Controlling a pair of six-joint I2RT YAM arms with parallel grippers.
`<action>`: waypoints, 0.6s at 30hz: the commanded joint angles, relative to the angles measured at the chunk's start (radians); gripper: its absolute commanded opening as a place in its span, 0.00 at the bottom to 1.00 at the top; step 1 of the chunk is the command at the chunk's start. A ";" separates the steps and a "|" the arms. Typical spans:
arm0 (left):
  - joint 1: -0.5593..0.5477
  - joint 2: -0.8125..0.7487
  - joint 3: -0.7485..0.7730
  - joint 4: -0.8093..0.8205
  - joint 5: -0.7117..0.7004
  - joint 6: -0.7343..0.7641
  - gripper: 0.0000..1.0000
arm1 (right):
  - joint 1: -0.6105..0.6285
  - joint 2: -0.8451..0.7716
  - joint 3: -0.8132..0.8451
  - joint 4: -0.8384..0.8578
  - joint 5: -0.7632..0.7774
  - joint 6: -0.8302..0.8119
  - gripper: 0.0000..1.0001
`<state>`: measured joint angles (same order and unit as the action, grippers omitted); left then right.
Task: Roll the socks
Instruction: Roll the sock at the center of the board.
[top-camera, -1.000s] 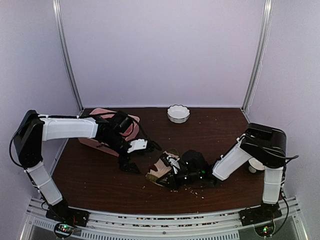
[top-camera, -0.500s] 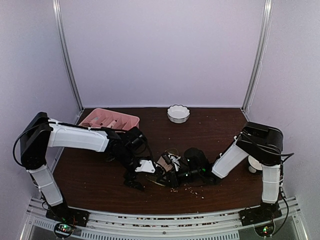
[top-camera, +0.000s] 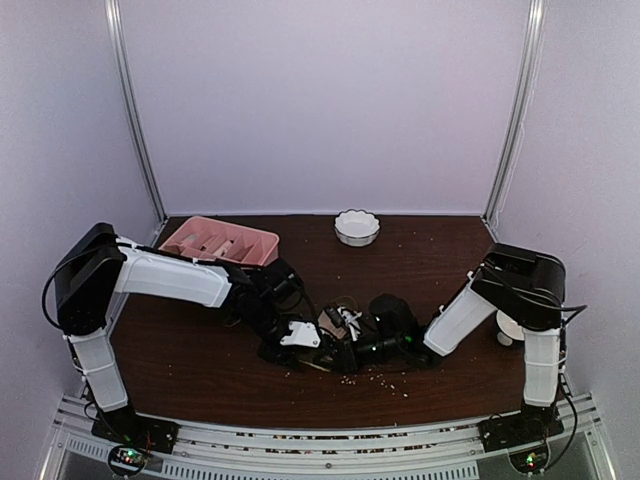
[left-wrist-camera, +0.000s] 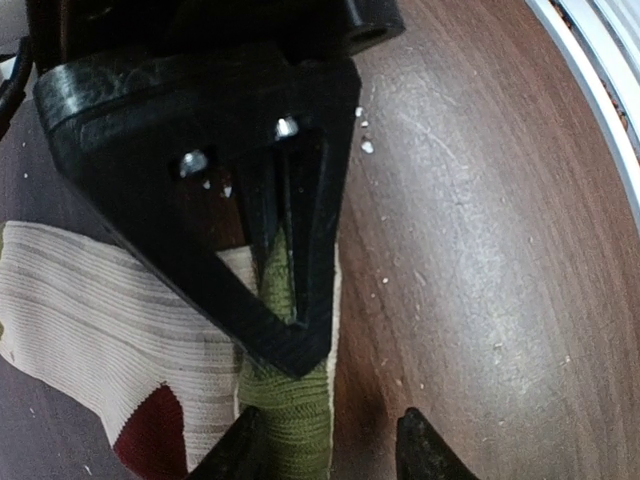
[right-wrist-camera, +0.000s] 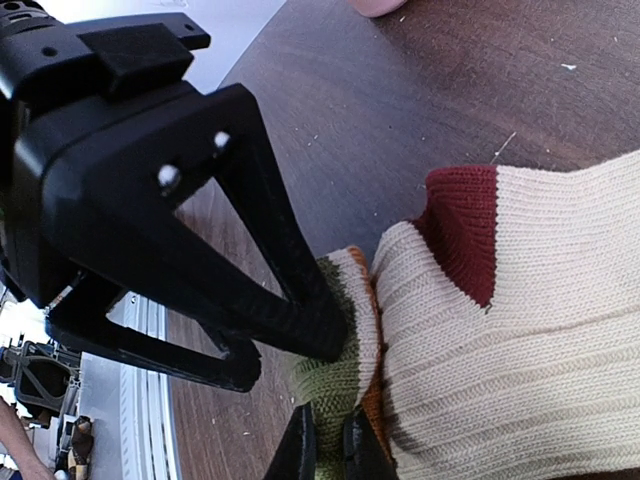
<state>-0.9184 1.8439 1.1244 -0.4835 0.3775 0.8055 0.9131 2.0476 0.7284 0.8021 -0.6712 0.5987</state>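
On a dark wooden tabletop (top-camera: 180, 350), the socks (top-camera: 330, 322) are bunched at the centre front, between the two arms. In the wrist views a cream ribbed sock (right-wrist-camera: 520, 330) with a red heel and a green cuff (left-wrist-camera: 285, 410) is seen; a second sock cannot be told apart. The cuff is pinched by the right end effector (right-wrist-camera: 328, 450), its fingers drawn together on the knit.

Within the last second the left arm has been swung away from the pink tray (top-camera: 215, 240) at the back left and brought down to the socks. The left end effector (left-wrist-camera: 330, 450) is now set astride the same cuff, its jaws narrowed from wide yet still apart, with a gap on one side. A two-sided hold is probably being prepared, so that rolling can be started.
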 joint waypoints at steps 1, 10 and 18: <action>-0.005 0.025 0.039 -0.016 -0.007 -0.011 0.43 | -0.023 0.108 -0.079 -0.283 0.048 0.022 0.00; 0.010 0.120 0.126 -0.091 -0.008 -0.034 0.27 | -0.023 0.081 -0.112 -0.254 0.039 0.026 0.02; 0.031 0.188 0.193 -0.276 0.043 0.013 0.23 | -0.023 0.004 -0.167 -0.184 0.093 0.025 0.11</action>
<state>-0.9112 1.9667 1.2797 -0.5995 0.3988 0.7914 0.9119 2.0171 0.6662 0.8570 -0.6540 0.6033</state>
